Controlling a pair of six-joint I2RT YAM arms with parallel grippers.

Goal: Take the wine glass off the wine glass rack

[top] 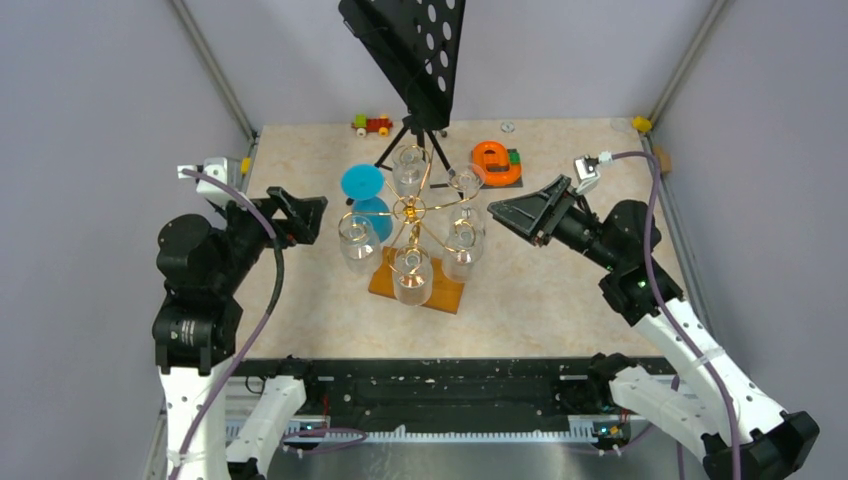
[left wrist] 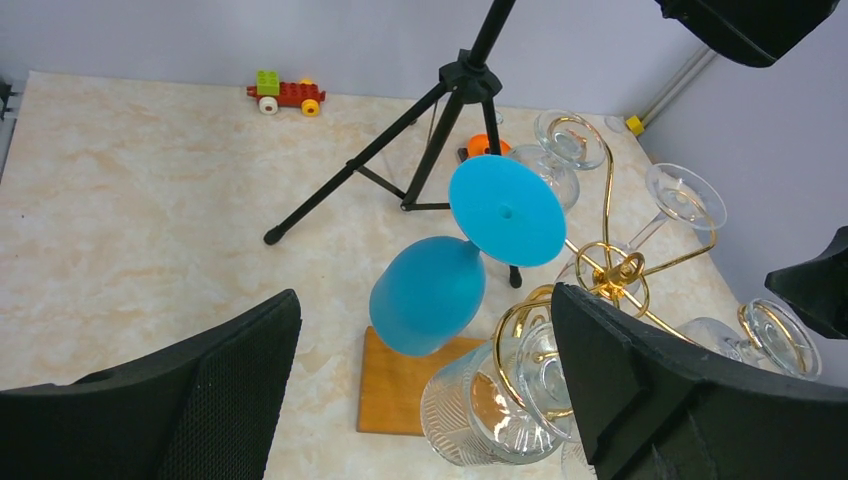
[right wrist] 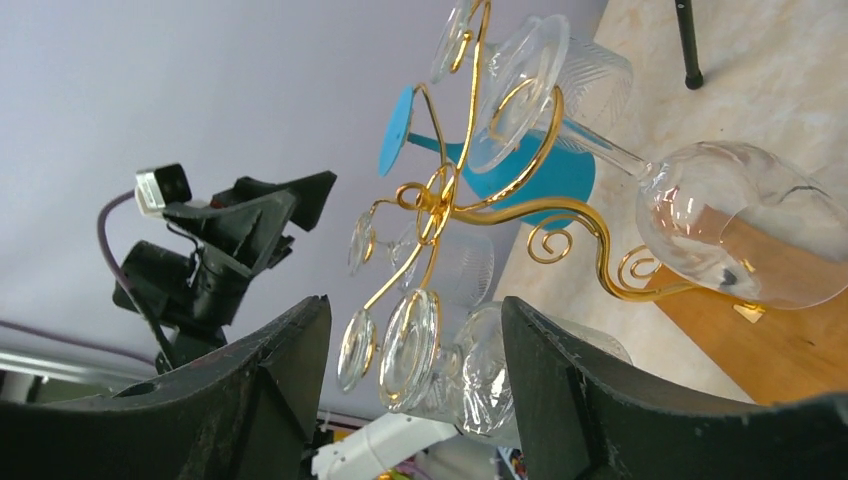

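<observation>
Left gripper (top: 308, 218) held spread, empty, beside wine glass rack (top: 410, 210); right gripper (top: 512, 220) held parted, empty, opposite. Wine glasses (top: 412, 272) hung on rack.

1. Two grippers: the left gripper (top: 315, 220) and the right gripper (top: 515, 220).
2. One gold rack (top: 410, 209), between them.
3. One blue glass (top: 375, 218), on the left gripper's side.
4. Five clear glasses (top: 412, 275).
5. One black stand (top: 415, 40), far past both grippers.
6. One toy train (top: 372, 124).
7. One orange ring (top: 490, 160), past the right gripper.
</observation>
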